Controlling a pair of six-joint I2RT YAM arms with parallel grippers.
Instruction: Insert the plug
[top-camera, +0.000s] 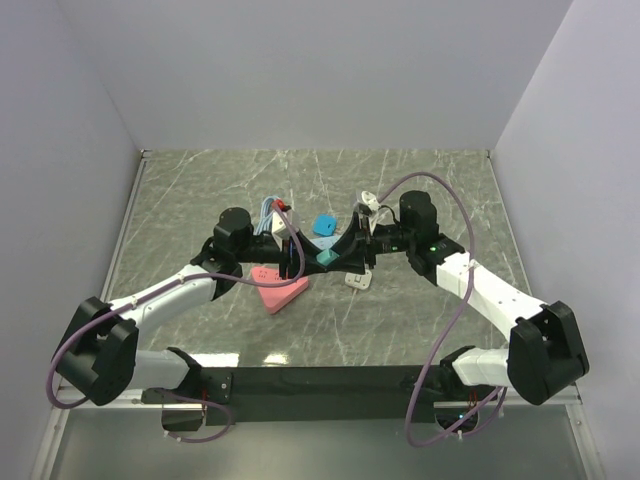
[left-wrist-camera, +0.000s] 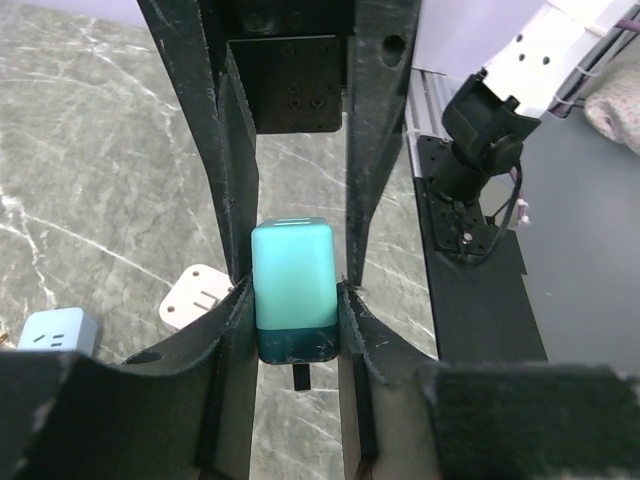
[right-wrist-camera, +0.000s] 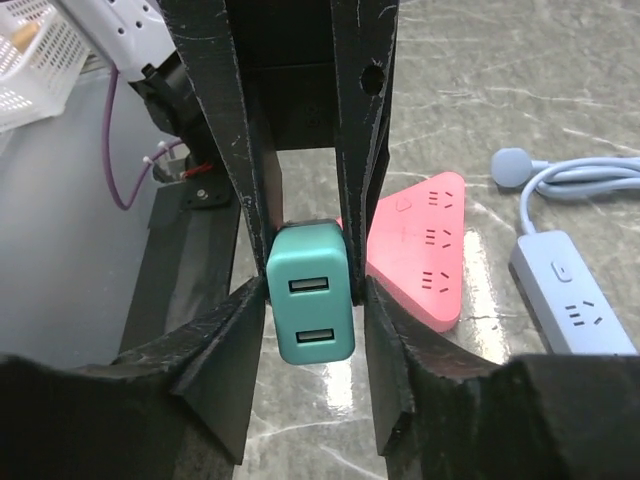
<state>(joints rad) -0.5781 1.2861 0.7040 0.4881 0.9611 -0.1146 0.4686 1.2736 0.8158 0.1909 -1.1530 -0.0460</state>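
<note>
The plug is a teal block held above the table between both grippers, which face each other. My left gripper is shut on it: in the left wrist view its fingers press the plug's dark end, where one prong sticks out. My right gripper stands round the other end. In the right wrist view the plug shows two USB slots. There the left pad touches the plug, while a narrow gap remains at the right pad. A pink triangular power strip lies on the table, well below the plug.
A pale blue power strip with its cable lies past the pink one. A blue cube adapter and a white adapter rest on the marble table. Walls enclose three sides.
</note>
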